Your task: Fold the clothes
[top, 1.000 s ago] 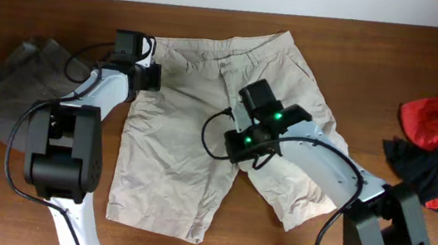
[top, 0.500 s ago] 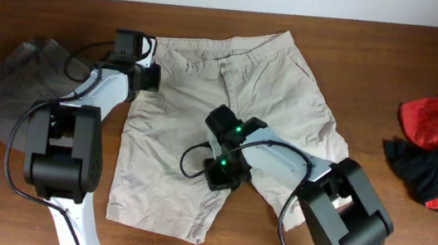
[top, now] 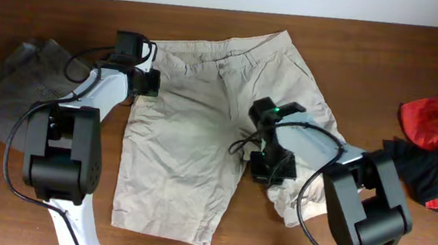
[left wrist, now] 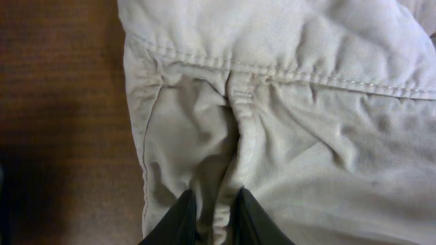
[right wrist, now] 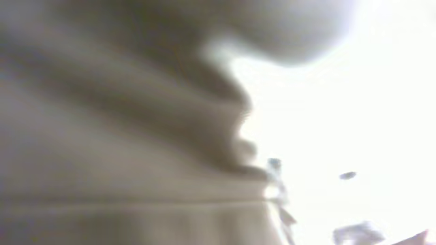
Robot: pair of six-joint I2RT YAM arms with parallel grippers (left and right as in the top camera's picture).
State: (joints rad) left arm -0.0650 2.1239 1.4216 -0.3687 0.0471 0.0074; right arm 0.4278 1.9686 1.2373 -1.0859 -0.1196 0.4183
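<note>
The wooden bench [top: 377, 58] is carrying beige shorts [top: 192, 136]. The left end effector [left wrist: 212, 207] is part open around a fold near the waistband. The right end effector [top: 272, 164] is sitting on one leg, and I cannot tell how far open it is.

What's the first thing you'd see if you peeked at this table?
Big beige shorts lie spread out in the middle of the brown table. The left pincer is part open around a fold of them just under the waistband. A bright red and black heap sits at the right edge.
</note>
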